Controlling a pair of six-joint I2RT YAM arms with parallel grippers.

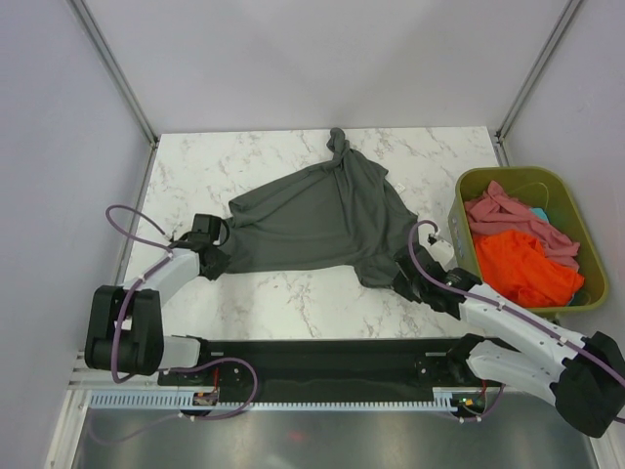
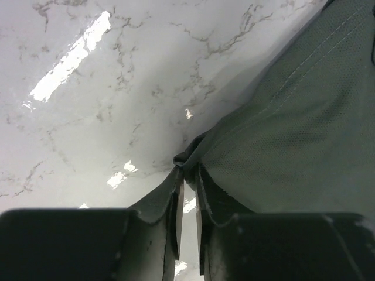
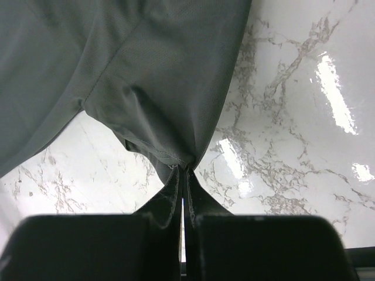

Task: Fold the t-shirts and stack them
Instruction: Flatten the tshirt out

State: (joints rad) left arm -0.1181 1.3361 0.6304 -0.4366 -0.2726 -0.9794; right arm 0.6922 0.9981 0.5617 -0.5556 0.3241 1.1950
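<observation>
Charcoal cloth t-shirt (image 1: 317, 220): right gripper (image 3: 183, 171) clamps its corner near the olive plastic bin (image 1: 508, 172), but left gripper (image 2: 187, 173) only has a skimpy hem pinch that could slip under tension.

i count three tees: one charcoal tee (image 1: 317, 220), one orange tee (image 1: 522, 266), one pink tee (image 1: 513, 217). pink heap may hide more, can't tell. one teal scrap (image 1: 542, 212), kind unclear. one green bin (image 1: 508, 176). one marble table (image 1: 273, 303). two arms: left arm (image 1: 171, 269), right arm (image 1: 508, 318). two grippers: left gripper (image 2: 186, 175), right gripper (image 3: 183, 172).
</observation>
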